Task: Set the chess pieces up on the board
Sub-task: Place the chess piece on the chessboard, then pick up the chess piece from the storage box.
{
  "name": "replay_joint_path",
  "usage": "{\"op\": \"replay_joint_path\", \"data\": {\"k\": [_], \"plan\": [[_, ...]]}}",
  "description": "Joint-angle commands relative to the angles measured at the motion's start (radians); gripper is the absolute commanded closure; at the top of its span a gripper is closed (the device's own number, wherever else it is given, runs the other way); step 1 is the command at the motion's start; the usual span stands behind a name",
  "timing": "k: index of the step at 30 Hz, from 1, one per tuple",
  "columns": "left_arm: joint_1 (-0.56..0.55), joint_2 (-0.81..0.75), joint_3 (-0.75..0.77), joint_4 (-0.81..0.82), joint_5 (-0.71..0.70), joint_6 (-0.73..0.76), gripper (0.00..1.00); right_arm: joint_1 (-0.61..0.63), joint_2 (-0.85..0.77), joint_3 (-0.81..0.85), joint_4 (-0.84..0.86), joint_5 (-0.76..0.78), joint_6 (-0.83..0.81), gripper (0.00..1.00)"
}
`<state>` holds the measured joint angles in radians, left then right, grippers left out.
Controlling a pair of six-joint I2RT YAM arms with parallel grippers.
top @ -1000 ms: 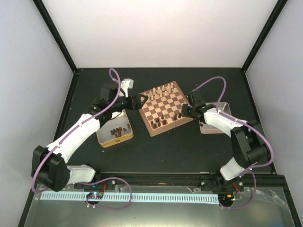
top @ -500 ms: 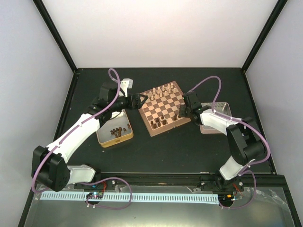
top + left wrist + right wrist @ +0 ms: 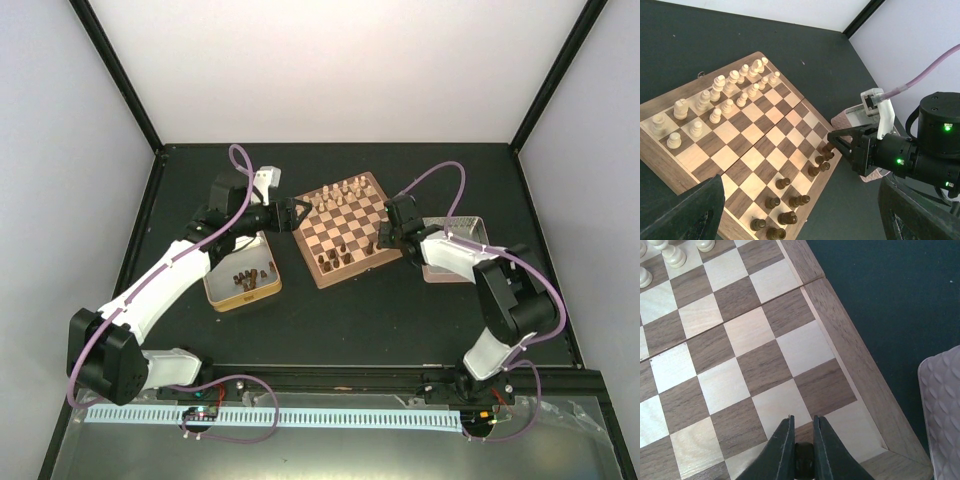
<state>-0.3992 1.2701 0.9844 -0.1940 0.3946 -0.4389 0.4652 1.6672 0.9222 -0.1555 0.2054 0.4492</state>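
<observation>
The board [image 3: 350,276] lies mid-table, with pale chessmen along its far side and several dark chess pieces [image 3: 345,256] standing along its near side. My right gripper [image 3: 383,240] is low over the board's near right corner [image 3: 840,340], its jaws shut on a dark chess piece [image 3: 803,460] wedged between the fingers [image 3: 782,450]. In the left wrist view its tip [image 3: 834,138] sits just above the dark pieces [image 3: 790,200] at that corner. My left gripper [image 3: 303,212] hovers open at the board's left corner with nothing between its fingers [image 3: 685,210].
An open tin [image 3: 222,292] left of the board holds more dark pieces [image 3: 243,278]. A pinkish tin [image 3: 455,252] lies right of the board, under my right forearm, and its textured edge [image 3: 942,400] shows in the right wrist view. The pale chessmen [image 3: 720,95] stand in two rows.
My right gripper has shifted slightly left, in over the board's near right corner, still holding the dark piece. The left arm has not moved.
</observation>
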Motion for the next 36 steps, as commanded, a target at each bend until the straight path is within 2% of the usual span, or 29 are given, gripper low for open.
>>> {"op": "replay_joint_path", "data": {"k": [1,10,14,19,23,26,31,36], "plan": [[0.008,-0.005,0.005,0.002,0.018,0.0,0.14,0.005,0.012,-0.008,0.018,0.028,0.008,0.88],[0.017,-0.016,0.006,-0.036,-0.005,-0.008,0.14,0.004,-0.103,0.016,-0.068,0.016,0.057,0.65],[0.026,-0.022,0.011,-0.109,-0.07,-0.016,0.14,0.003,-0.155,0.051,-0.14,0.02,0.076,0.6],[0.047,-0.032,-0.004,-0.295,-0.182,-0.029,0.16,0.003,-0.209,0.093,-0.191,-0.046,0.076,0.59],[0.06,-0.025,-0.06,-0.445,-0.292,-0.061,0.23,0.003,-0.222,0.123,-0.226,-0.13,0.064,0.59],[0.077,-0.011,-0.108,-0.487,-0.336,-0.072,0.34,0.003,-0.236,0.116,-0.225,-0.16,0.075,0.61],[0.087,0.036,-0.107,-0.646,-0.503,-0.118,0.47,0.003,-0.248,0.095,-0.216,-0.186,0.092,0.65],[0.13,0.057,-0.125,-0.672,-0.51,-0.112,0.61,0.003,-0.226,0.097,-0.219,-0.219,0.086,0.72]]}}
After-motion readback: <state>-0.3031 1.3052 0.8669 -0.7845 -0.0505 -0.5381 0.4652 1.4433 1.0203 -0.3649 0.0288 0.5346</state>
